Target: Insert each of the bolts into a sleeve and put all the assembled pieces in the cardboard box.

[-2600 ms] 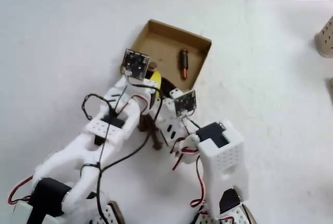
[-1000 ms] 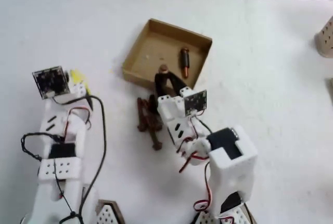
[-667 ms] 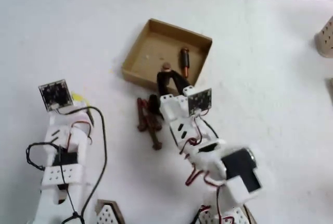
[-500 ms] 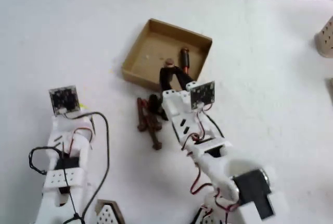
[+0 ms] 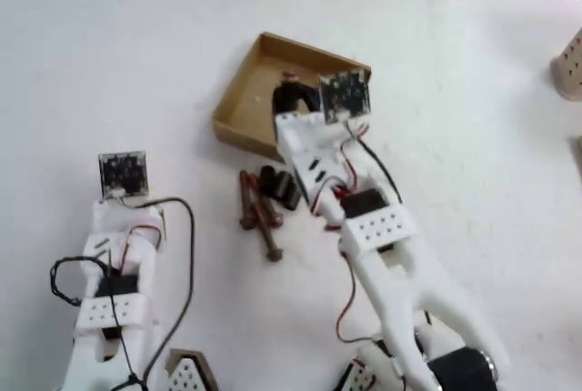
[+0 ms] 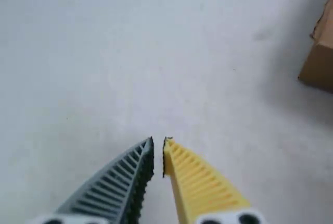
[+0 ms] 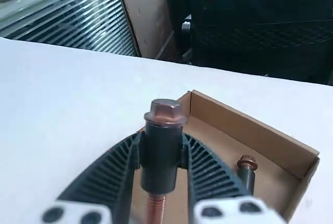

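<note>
Two-fingered, pinched the black sleeve with the right gripper over the near side of the cardboard box, bolt head up and threads showing below; saw a second sleeved bolt lying inside the box. Held the left gripper over bare table, apart from the box, fingers pressed almost together on nothing. Noted loose bolts and a spare sleeve just beside the box.

Cardboard box: you are seeing one.
Assembled pieces: two.
Loose bolts: at least two.
Loose sleeves: at least one.
</note>
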Controlling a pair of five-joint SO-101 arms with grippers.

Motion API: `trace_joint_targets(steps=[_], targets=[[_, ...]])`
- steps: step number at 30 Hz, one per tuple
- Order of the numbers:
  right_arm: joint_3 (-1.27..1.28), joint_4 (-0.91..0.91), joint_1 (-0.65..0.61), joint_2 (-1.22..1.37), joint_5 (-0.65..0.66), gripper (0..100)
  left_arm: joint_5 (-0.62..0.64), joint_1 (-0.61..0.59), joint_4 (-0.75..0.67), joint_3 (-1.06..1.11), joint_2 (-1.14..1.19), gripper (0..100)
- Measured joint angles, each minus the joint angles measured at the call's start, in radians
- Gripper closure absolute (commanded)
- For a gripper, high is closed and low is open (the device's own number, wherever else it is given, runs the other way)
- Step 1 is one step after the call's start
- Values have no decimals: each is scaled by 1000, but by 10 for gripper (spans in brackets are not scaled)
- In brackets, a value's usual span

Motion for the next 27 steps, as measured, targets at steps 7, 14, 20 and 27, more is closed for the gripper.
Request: trace_joint_targets(steps=[7, 14, 20, 27], targets=[[-236, 146, 11, 229, 0, 981, 0, 0, 0, 0, 0, 939], [-535, 331, 71, 522, 0, 981, 0, 0, 0, 0, 0, 939], [-848, 580, 103, 786, 84, 981, -3, 0, 0, 0, 0, 939], [-1119, 723, 135, 1013, 100, 979, -3, 0, 0, 0, 0, 939]])
